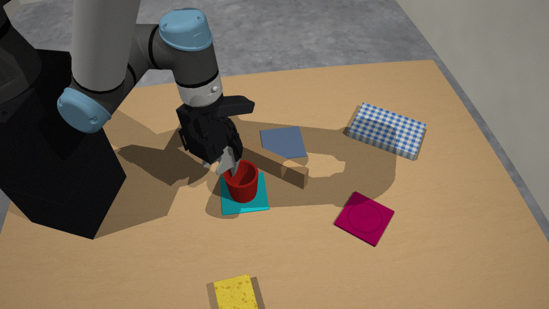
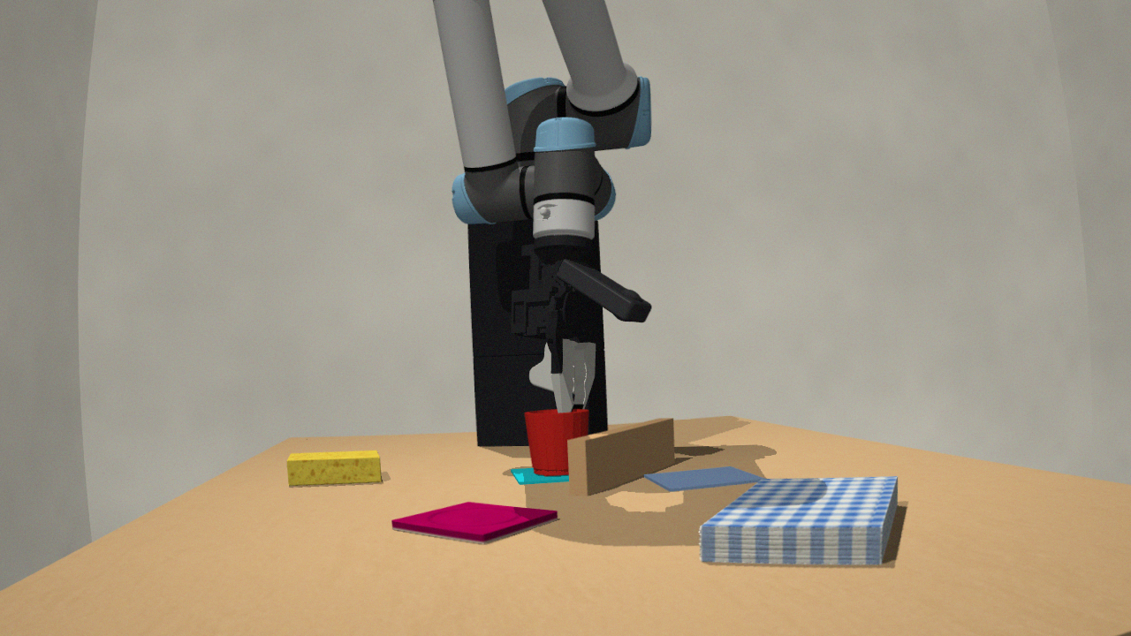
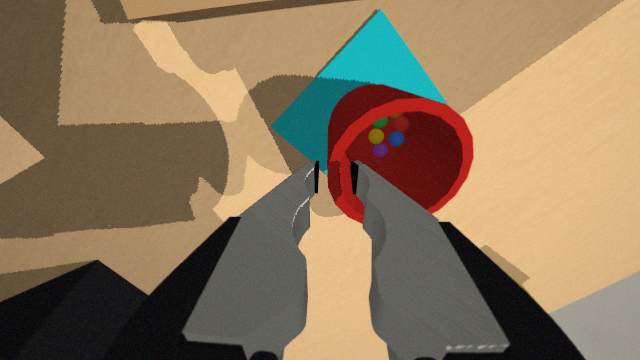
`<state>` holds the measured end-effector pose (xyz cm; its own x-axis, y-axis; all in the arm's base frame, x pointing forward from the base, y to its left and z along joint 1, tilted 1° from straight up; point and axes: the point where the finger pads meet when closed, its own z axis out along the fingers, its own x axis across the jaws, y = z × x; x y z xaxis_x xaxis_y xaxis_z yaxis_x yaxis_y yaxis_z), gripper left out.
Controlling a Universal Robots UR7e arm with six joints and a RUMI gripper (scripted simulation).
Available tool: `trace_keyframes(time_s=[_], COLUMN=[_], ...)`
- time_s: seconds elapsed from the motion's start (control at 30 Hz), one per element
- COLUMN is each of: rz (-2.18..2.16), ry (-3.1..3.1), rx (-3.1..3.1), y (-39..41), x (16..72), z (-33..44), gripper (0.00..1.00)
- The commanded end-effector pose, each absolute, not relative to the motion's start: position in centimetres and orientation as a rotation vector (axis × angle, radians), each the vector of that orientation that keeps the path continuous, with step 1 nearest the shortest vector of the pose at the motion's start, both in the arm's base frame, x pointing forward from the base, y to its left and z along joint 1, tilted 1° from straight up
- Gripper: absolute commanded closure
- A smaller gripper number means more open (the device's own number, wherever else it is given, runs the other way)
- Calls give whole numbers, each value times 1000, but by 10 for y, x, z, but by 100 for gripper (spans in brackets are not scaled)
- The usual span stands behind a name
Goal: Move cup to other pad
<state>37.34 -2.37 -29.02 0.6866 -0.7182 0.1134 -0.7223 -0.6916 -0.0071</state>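
The red cup (image 1: 243, 192) (image 2: 547, 442) (image 3: 350, 100) stands upright on the teal pad (image 1: 263, 201) (image 2: 521, 476) (image 3: 380, 50). Several coloured marbles (image 3: 376, 136) lie inside it in the wrist view. My gripper (image 1: 227, 173) (image 2: 573, 408) (image 3: 334, 163) is open by a narrow gap. Its fingertips straddle the cup's wall at the rim, one inside and one outside. A gap shows between the outer finger and the wall in the wrist view. The magenta pad (image 1: 364, 217) (image 2: 474, 518), with a faint ring, lies apart. The wooden rail (image 1: 294, 176) (image 2: 628, 458) stands close beside the teal pad.
A blue-grey flat square (image 1: 284, 140) (image 2: 703, 477) lies behind the rail in the top view. A thick blue-checked cloth block (image 1: 387, 130) (image 2: 799, 514) lies farther right. A yellow sponge (image 1: 234, 292) (image 2: 333, 468) is at the near edge of the top view.
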Motion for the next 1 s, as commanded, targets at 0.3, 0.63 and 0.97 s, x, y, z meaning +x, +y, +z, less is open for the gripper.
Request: trace_keyframes(time_s=[0.3, 0.63, 0.97], rz=[168, 168, 168], ry=[-1217, -1217, -1217], rx=[2850, 2850, 2850], y=[-21, -20, -20], x=[370, 370, 370], z=[-249, -239, -239], gripper=[89, 89, 89])
